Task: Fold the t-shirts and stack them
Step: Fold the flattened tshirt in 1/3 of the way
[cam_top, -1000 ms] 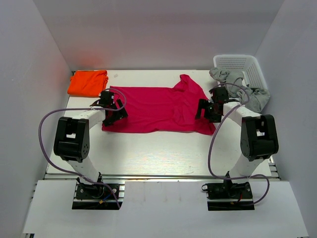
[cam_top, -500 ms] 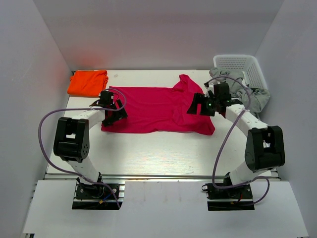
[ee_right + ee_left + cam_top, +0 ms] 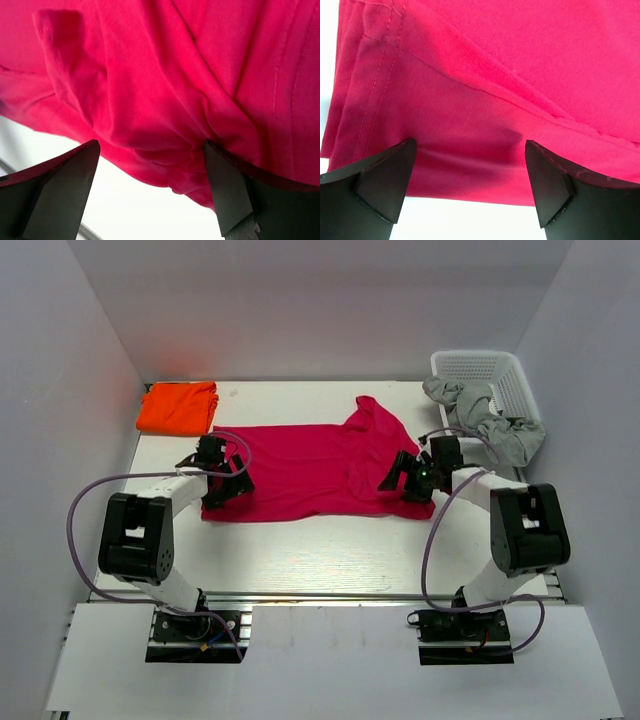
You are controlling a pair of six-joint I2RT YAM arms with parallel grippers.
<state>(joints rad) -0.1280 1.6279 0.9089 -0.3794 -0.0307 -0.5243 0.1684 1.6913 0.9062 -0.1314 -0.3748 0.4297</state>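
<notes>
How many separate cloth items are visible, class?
3: magenta-red t-shirt spread mid-table, folded orange t-shirt far-left corner, grey cloth draped over white basket; more may hide inside.

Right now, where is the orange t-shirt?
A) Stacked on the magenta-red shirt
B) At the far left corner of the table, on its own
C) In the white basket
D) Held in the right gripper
B: the orange t-shirt lies at the far left corner of the table, apart from the magenta-red t-shirt and far from the basket.
</notes>
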